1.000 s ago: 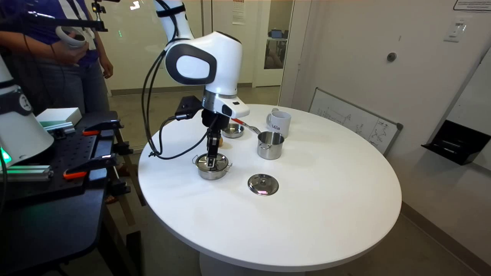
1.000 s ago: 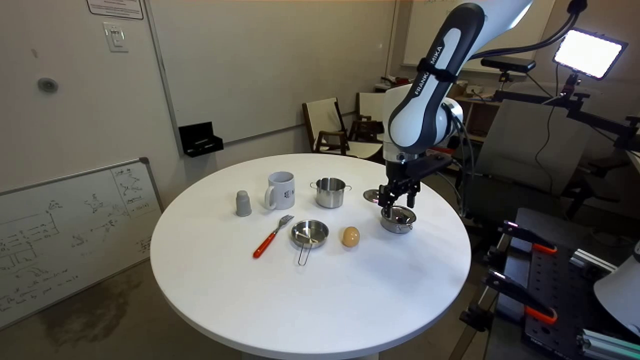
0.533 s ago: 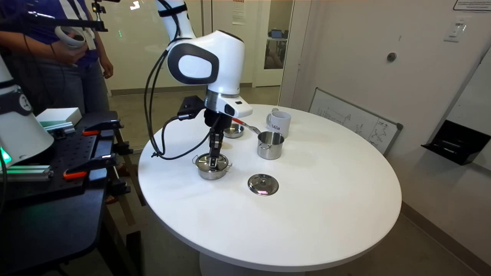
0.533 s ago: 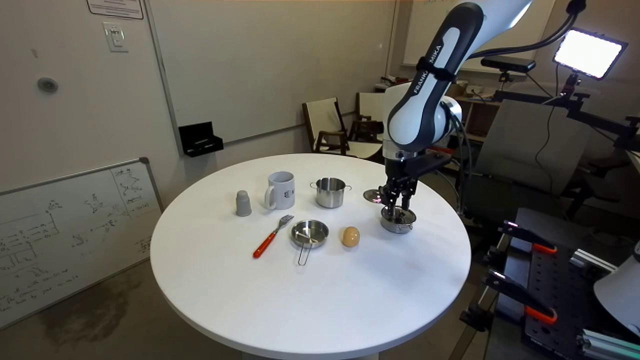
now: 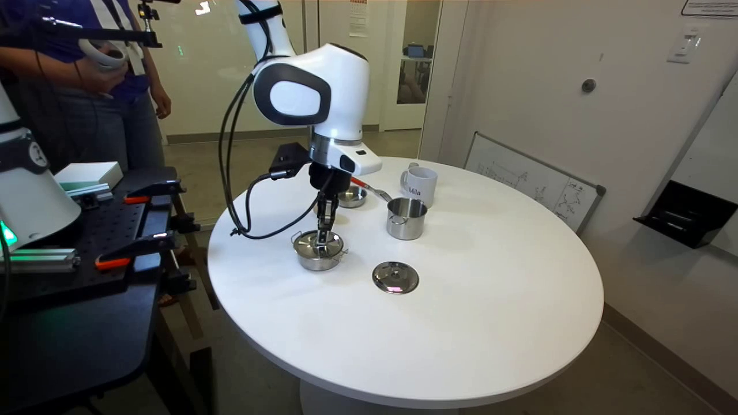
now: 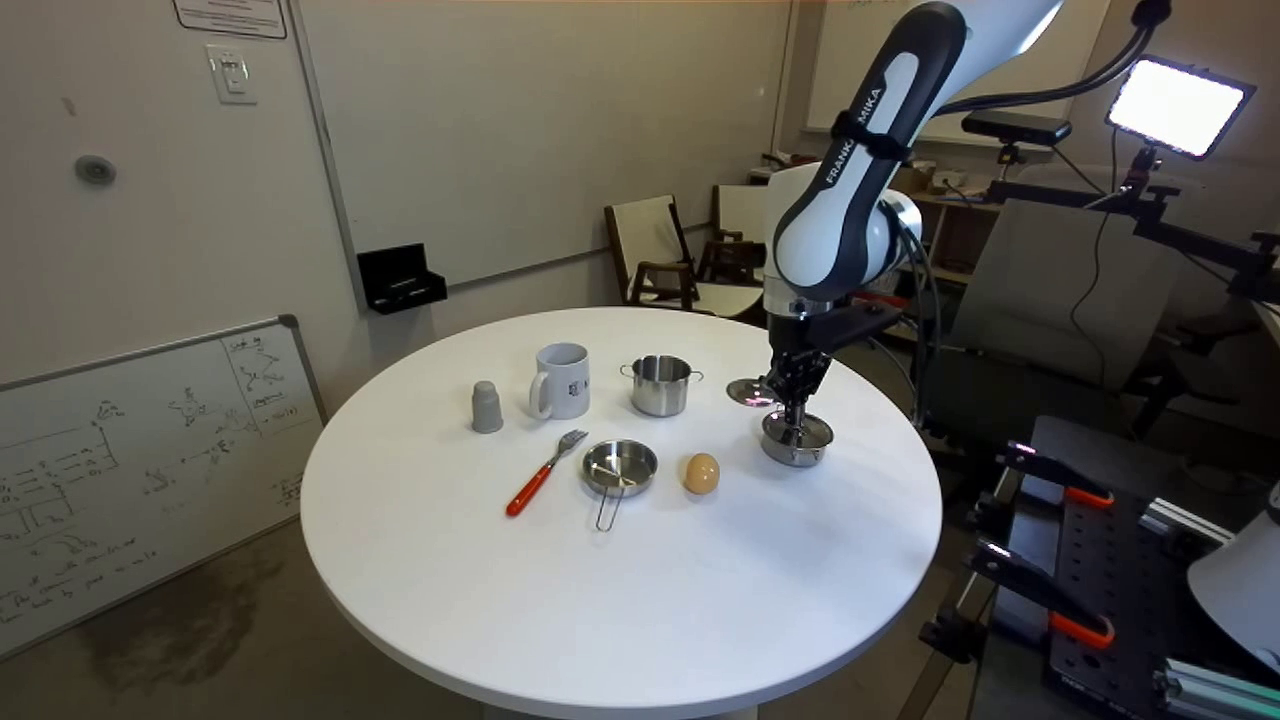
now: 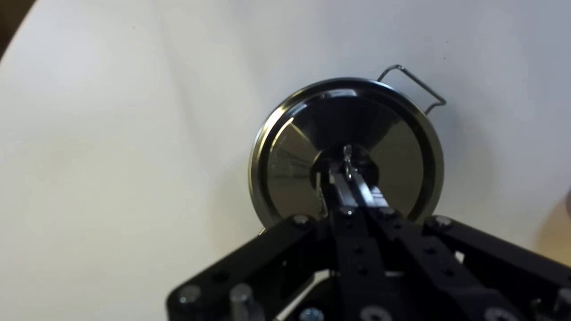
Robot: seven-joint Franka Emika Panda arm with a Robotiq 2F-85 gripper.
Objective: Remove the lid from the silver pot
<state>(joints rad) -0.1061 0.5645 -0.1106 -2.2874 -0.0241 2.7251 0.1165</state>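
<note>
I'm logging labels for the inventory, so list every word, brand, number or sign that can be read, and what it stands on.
"FRANK … MIKA": robot arm; a strap hides letters between.
"Mila": mug.
Too small or blurred to read: handwriting on the low whiteboard and rear whiteboard, the wall notice, the background paper sheet, the round emblem on the robot base, the small emblem on the mug.

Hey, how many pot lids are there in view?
2. The covering lid sits on the low pot, under the gripper; the loose lid lies on the table, apart from that pot. None looks hidden.
</note>
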